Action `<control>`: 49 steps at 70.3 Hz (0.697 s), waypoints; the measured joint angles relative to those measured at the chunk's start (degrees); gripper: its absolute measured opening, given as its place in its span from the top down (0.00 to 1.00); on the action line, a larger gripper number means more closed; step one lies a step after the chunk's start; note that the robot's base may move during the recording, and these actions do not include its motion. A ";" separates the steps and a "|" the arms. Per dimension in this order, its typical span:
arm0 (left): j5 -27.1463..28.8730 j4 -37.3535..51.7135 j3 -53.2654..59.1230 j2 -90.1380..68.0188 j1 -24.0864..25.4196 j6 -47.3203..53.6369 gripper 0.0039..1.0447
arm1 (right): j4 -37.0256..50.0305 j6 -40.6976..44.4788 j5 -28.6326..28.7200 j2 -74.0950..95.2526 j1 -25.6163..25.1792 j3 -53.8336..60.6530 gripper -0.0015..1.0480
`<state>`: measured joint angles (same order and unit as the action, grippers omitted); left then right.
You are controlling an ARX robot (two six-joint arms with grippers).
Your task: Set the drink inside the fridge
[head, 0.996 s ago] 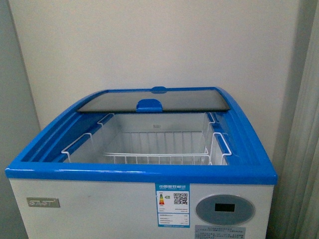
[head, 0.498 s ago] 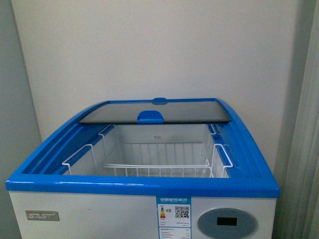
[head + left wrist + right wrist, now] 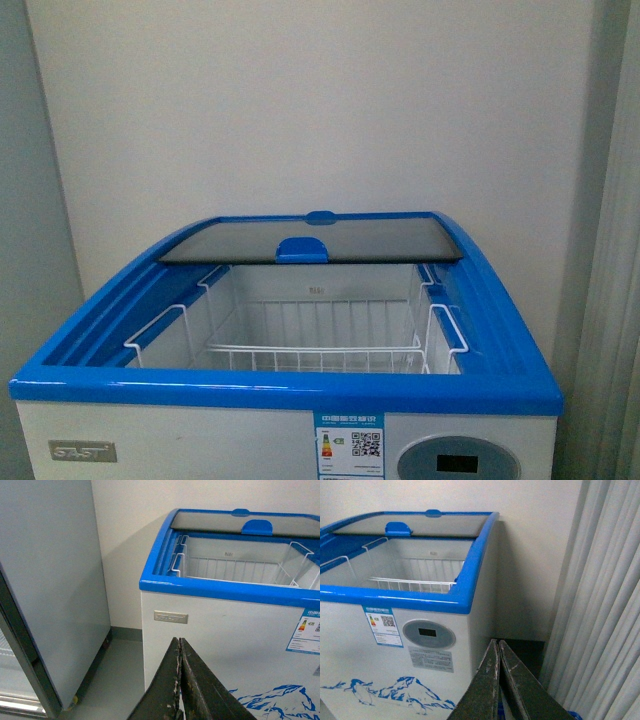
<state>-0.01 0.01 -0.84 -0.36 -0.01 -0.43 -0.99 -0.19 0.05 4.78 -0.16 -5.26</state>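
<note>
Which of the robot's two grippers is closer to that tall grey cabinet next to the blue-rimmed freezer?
Left. The left gripper faces the fridge with the grey cabinet right beside it. The right gripper is at the fridge's other end, by the curtain.

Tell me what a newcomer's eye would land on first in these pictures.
The fridge fills the front view: a white chest with a bright blue rim, its glass lid slid to the back and a white wire basket showing inside. Low in each wrist view a dark pincer, left and right, points toward it with fingers pressed together. No drink is in view.
</note>
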 joint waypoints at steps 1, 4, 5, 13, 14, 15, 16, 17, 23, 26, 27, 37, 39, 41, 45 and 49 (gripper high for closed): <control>0.00 0.00 0.00 0.02 0.00 0.00 0.98 | 0.07 0.00 0.00 -0.11 0.00 0.20 0.97; 0.00 0.00 0.00 0.00 0.00 0.00 0.98 | 0.13 0.00 0.00 -0.39 0.00 0.50 0.97; 0.00 0.00 0.00 0.00 0.00 0.00 0.98 | 0.17 0.00 0.00 -0.48 0.00 0.63 0.97; 0.00 0.00 0.00 0.00 0.00 0.00 0.98 | 0.42 0.00 0.00 -1.44 0.00 1.62 0.97; 0.00 0.00 0.02 0.02 0.00 0.00 0.98 | 0.48 0.00 0.00 -1.55 0.00 1.77 0.97; 0.00 0.00 0.00 0.00 0.00 0.00 0.98 | 0.52 0.00 0.00 -1.73 0.00 2.03 0.97; 0.00 0.00 0.00 0.00 0.00 0.00 0.98 | 0.52 0.00 0.00 -1.77 0.00 2.10 0.97; 0.00 0.00 0.02 0.00 0.00 0.00 0.98 | 0.52 0.00 0.00 -1.84 0.00 2.23 0.97; 0.00 0.00 0.00 0.02 0.00 0.00 0.98 | 0.59 0.00 0.00 -2.16 0.00 2.67 0.97; 0.00 0.00 0.00 0.00 0.00 0.00 0.98 | 0.79 0.00 0.04 -3.43 0.00 3.74 0.97; 0.00 0.00 0.00 0.02 0.00 0.00 0.98 | 0.79 0.00 -0.02 -3.61 0.02 3.98 0.97; 0.00 0.00 0.00 0.02 0.00 0.00 0.98 | 0.85 0.00 -0.02 -4.33 0.02 4.33 0.97; 0.00 0.00 0.00 0.00 0.00 0.00 0.98 | 0.85 0.00 0.00 -4.37 0.02 4.33 0.97; 0.00 0.00 0.00 0.02 0.00 0.00 0.98 | 0.85 0.00 0.00 -4.39 0.02 4.33 0.97; 0.00 0.00 0.02 0.00 0.00 0.00 0.98 | 0.85 0.00 0.00 -4.39 0.02 4.33 0.97; 0.00 0.00 0.02 0.00 0.00 -0.02 0.91 | 0.85 0.04 0.00 -4.42 0.02 4.33 0.89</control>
<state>-0.01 0.01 -0.82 -0.36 -0.01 -0.45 -0.14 -0.14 0.05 0.36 -0.14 -0.93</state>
